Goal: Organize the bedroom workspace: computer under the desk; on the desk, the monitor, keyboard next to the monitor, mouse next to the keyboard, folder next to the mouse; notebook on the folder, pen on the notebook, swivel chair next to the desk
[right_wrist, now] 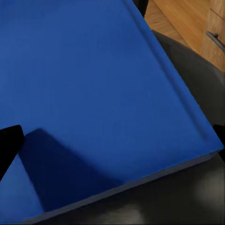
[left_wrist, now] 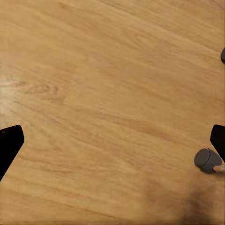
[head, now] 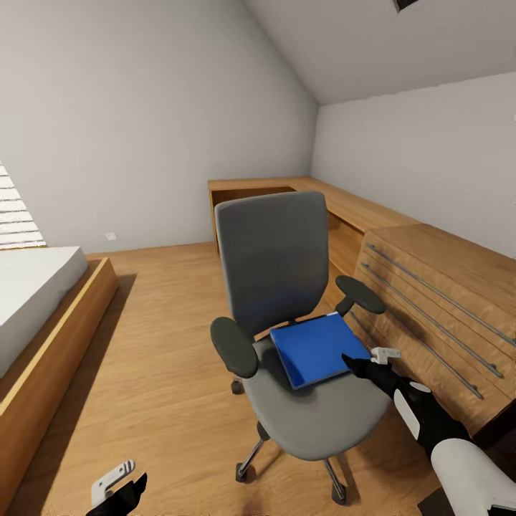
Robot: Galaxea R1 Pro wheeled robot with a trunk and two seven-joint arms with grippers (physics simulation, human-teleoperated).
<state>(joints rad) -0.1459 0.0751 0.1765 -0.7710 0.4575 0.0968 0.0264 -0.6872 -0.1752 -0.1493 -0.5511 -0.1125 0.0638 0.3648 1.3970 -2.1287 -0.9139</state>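
On the seat of the swivel chair [head: 287, 301], mid-room on the wooden floor [head: 158, 358]: one folder [head: 315, 349], bright blue, flat, lying slightly askew toward the chair's right-hand armrest [head: 360, 294].

Right gripper [head: 367, 360]: positioned at the folder's near right corner, fingertips just at or over its edge. In the right wrist view the folder [right_wrist: 103, 89] spreads beneath the claw, with the dark seat cushion [right_wrist: 187, 187] past its edge and the two black finger tips [right_wrist: 9, 143] at opposite margins, wide apart. Claw stands spread; nothing is between the fingers. Whether a fingertip touches the folder cannot be told.

Left gripper [head: 118, 487]: low at the robot's left, well apart from the chair and folder. In the left wrist view it hangs over bare floor [left_wrist: 103, 103], fingers spread wide, nothing held; a grey caster [left_wrist: 206, 161] of the chair base lies near one fingertip.

Surroundings: light wooden drawer unit [head: 437, 301] with long bar handles just beside the chair, continuing as a wooden counter [head: 301, 188] along the far wall; a bed [head: 36, 308] on a wooden frame at the left.
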